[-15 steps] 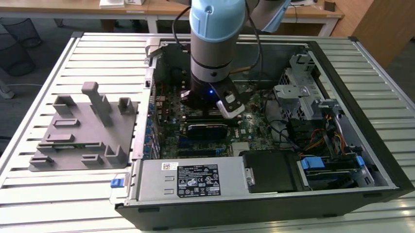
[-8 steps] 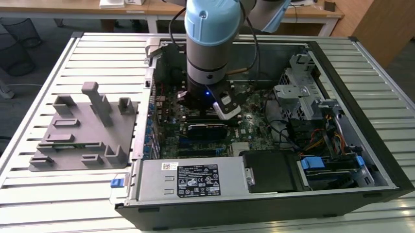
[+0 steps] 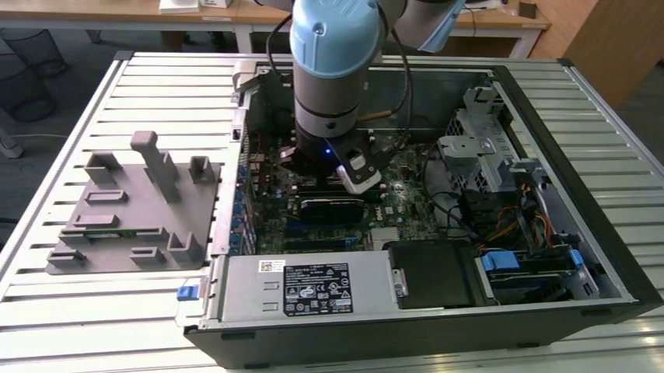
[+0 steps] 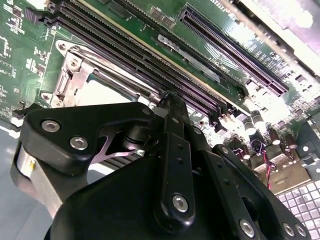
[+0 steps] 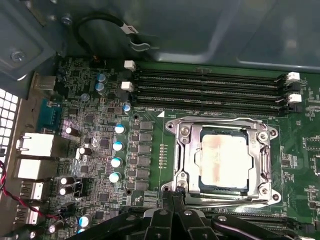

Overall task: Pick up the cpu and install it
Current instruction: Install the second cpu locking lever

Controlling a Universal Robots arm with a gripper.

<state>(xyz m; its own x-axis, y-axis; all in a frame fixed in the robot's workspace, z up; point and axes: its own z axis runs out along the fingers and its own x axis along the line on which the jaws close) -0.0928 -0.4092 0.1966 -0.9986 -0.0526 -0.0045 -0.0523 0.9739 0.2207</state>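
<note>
The cpu point(image 5: 223, 161) is seated in the socket point(image 5: 180, 150) — light, rigid, fragile, best held by 2 edges; gripper point(image 5: 172, 212) is shut and holds nothing.

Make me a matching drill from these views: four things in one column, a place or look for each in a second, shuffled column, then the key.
Things
1. cpu
2. memory slots
3. grey fixture block
4. power supply

Places or looks
A. on the slatted table beside the case, at the exterior view's left
B. pale square lying in the metal-framed socket
C. silver box with a label at the case's near edge
D. long dark empty rows with white end clips

Pairs: 1-B, 2-D, 3-A, 4-C
</note>
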